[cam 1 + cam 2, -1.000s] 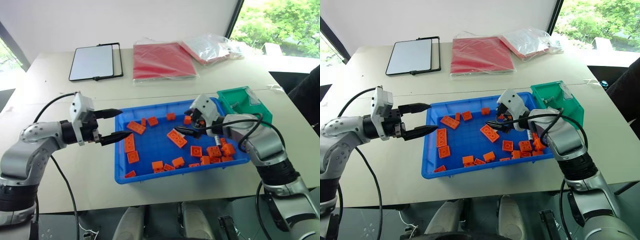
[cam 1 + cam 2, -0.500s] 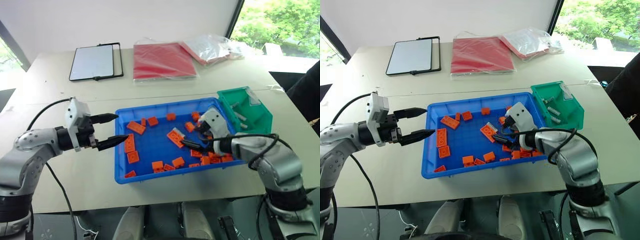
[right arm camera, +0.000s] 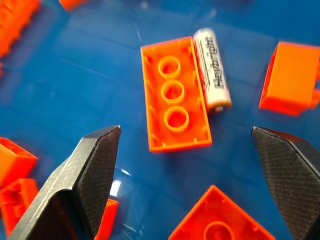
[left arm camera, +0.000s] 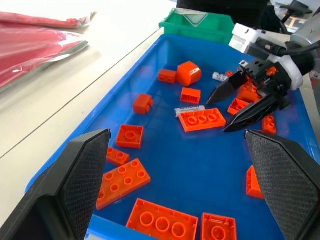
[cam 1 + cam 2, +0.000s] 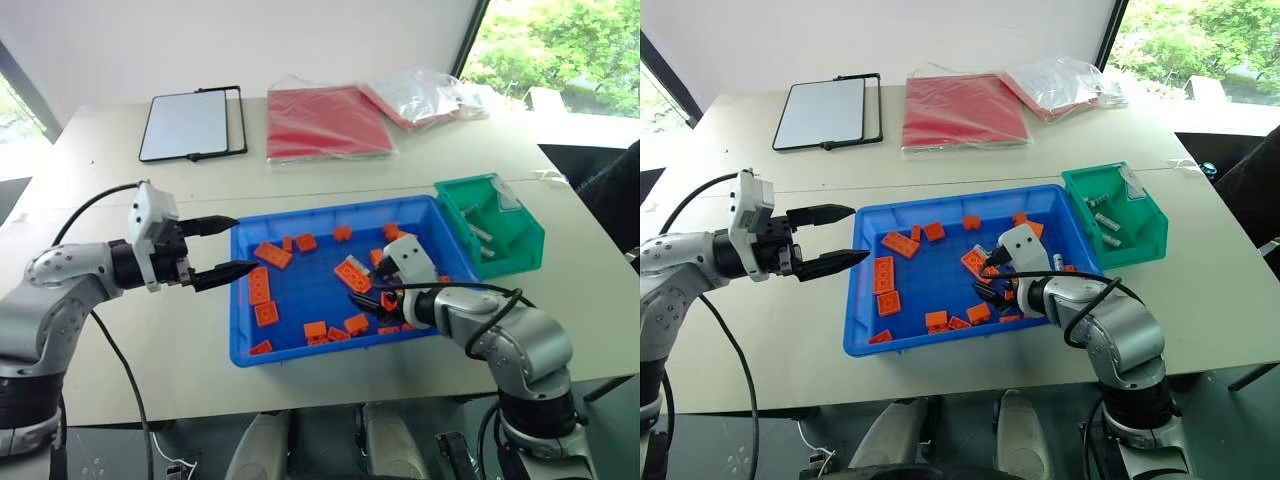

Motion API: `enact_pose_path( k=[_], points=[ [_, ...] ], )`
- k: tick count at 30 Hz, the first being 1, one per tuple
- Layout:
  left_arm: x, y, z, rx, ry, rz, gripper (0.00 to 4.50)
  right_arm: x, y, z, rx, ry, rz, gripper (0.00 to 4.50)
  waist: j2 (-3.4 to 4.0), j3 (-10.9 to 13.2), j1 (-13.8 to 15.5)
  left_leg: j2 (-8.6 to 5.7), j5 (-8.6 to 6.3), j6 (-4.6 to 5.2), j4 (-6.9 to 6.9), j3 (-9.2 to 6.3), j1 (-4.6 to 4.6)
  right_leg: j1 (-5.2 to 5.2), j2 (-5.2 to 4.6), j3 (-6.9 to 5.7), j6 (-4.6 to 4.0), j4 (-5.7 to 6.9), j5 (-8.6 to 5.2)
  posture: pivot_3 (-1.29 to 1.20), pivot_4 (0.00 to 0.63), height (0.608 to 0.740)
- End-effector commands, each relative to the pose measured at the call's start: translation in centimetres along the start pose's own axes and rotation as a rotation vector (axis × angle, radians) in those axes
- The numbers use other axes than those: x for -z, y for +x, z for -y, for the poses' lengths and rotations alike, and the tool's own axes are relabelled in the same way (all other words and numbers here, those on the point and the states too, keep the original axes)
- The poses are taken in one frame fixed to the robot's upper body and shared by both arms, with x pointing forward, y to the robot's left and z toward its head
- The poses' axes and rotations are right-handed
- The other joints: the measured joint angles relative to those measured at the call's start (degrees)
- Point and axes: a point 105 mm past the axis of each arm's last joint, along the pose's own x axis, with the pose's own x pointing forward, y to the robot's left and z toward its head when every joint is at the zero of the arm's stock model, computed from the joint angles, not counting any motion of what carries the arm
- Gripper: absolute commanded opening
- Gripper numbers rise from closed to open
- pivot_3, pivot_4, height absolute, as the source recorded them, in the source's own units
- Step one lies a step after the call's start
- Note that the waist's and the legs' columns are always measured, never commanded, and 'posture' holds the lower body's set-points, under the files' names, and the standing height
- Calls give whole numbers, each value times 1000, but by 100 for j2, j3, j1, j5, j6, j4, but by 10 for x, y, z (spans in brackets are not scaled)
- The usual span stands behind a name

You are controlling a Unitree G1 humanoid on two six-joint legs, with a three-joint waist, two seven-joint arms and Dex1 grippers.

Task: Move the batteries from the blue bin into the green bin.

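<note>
Your right tool (image 3: 187, 200) hangs released inside the blue bin (image 5: 300, 350) — a battery (image 3: 212, 68) lies just ahead, touching a three-stud brick's (image 3: 175, 95) long side.

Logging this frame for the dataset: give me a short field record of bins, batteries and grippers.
blue bin: on the table, holds scattered orange bricks and at least two batteries
one battery: lies flat alongside a three-stud orange brick
green bin: by the blue bin's far right corner, batteries in bin already inside
right gripper: open, low inside the blue bin, aimed at the brick and battery, holding nothing
left gripper: open, empty, at the blue bin's left edge
</note>
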Motion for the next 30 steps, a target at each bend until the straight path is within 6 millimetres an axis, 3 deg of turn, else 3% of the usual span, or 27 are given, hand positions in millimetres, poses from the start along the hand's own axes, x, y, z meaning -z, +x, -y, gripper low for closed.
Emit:
enact_pose_path(
  k=[1, 3, 8, 13, 17, 20, 21, 26, 30],
  points=[
    [-8, -1, -1, 3, 35, 0, 4500, 2, 5, -4, -9, -20, 4, 4077, 0, -1, -1, 0, 0, 0, 0, 0, 1, 1, 0, 0, 0, 0, 0, 0, 150, 731],
    [-7, -1, -1, 3, 36, 2, 4500, 0, 7, -7, -19, -27, 11, 3468, 0, -1, 1, 0, 0, 0, 0, 0, 1, 1, 0, 0, 0, 0, 0, 0, 150, 731],
    [-6, 0, 0, 0, 35, 6, 4500, -12, 8, -32, -156, -57, 47, 1148, 0, -1, 2, 0, 0, 0, 0, 0, 1, 2, 1, 0, 0, 0, 0, 0, 150, 731],
    [-5, -1, 1, -1, 35, 6, 4500, -36, 18, -64, -364, -41, 98, 1148, 0, -1, -27, 1, 0, 0, 0, -1, 1, -1, 3, 1, 1, 5, 0, 0, 150, 731],
    [-6, -1, 0, -4, 40, 6, 4500, -35, 39, -68, -380, -59, 61, 1148, 0, -1, -9, 1, 0, 0, 0, -3, 3, 0, 6, 1, 1, 7, 0, 0, 150, 731],
    [-8, -2, -1, -10, 44, 5, 4500, -32, 50, -68, -357, -122, 38, 2531, -1, -1, -4, -1, 0, -1, 1, -3, 3, 1, 5, 1, 0, 7, 1, 0, 150, 731],
    [-8, -3, -1, -12, 44, 5, 4500, -38, 48, -65, -344, -127, 55, 2994, -1, -1, -9, -1, 0, -1, 1, -2, 3, 0, 5, 2, 0, 7, 1, 0, 150, 731],
    [-5, -5, 1, -17, 42, 2, 4500, -58, 24, -46, -270, -141, 132, 2994, -1, -1, 5, 0, 1, -1, 1, -3, 2, -4, 6, 2, 0, 11, 1, 0, 150, 731],
    [-4, -3, 0, -15, 40, 4, 4500, -59, 6, -25, -171, -157, 140, 2994, -1, -1, 4, 0, 0, -1, 1, -4, 1, -4, 5, 2, 0, 11, 1, 0, 150, 731]
  ],
)
